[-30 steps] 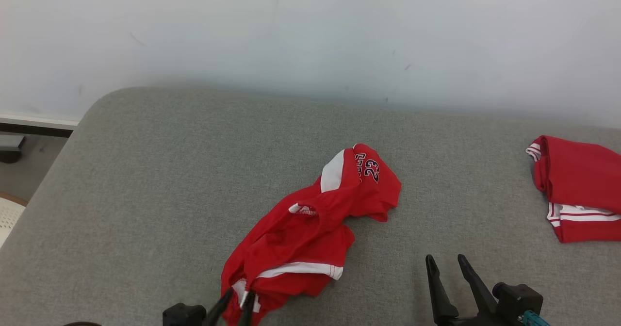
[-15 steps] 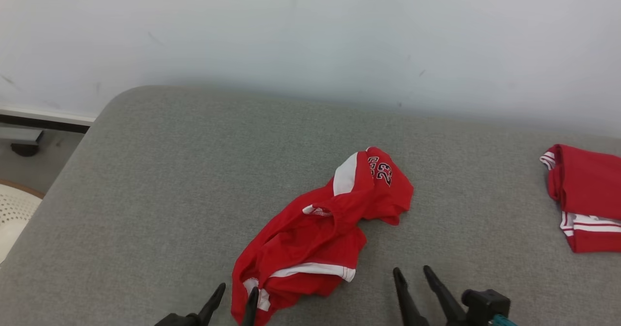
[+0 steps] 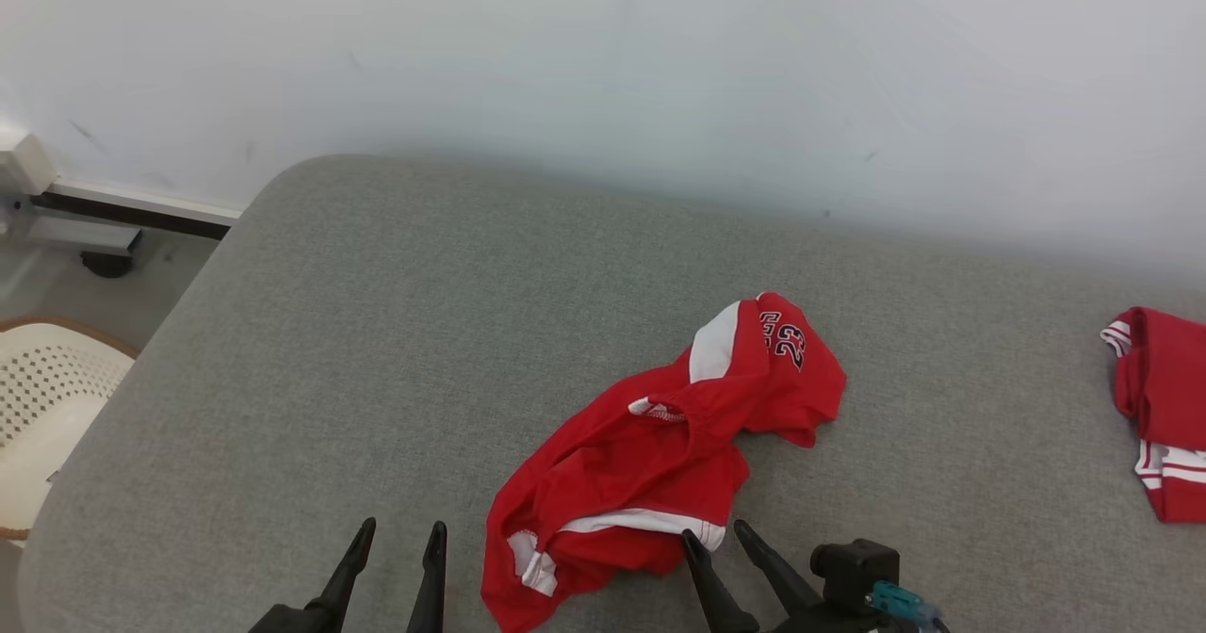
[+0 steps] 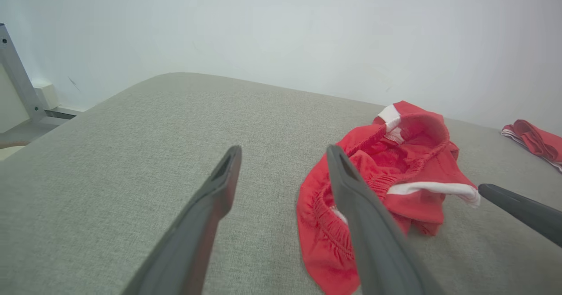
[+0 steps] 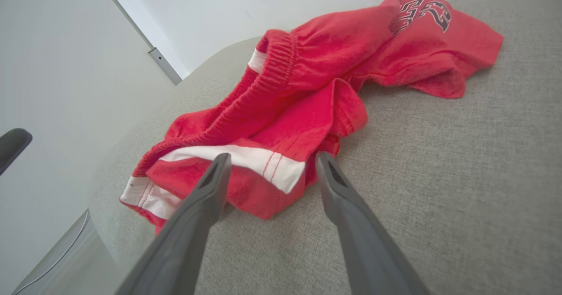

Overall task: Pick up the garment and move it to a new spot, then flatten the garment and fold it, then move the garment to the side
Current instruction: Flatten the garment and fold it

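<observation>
A crumpled red garment (image 3: 660, 454), a pair of jersey shorts by the look of it, lies bunched near the front edge of a grey padded bench (image 3: 377, 332), its printed number (image 3: 787, 336) turned toward the pale wall. The left pincer (image 3: 403, 524) stands spread and empty just beside the heap's near-left end, clear of the cloth. The right pincer (image 3: 714, 528), also spread, has its tips at the white band (image 5: 254, 161) along the near hem. From the right wrist view one finger may already brush the fabric, though contact cannot be confirmed. The cloth looks thin, light and limp; it should drape and slide rather than hold any shape, so a shallow pinch risks catching a single layer. The ribbed elastic waistband (image 5: 263, 80) and the stitched, banded hem look like the firmest places to take hold, one corner per pincer, for spreading it flat. A second red garment (image 3: 1159, 397) sits folded at the bench's far right, well apart. A second earlier the left pincer was half open at the near hem; it has since opened wide and drawn off to the left, while the right pincer, then well apart from the heap, has closed in on it. The head camera has also swung, sliding the whole scene rightward.
</observation>
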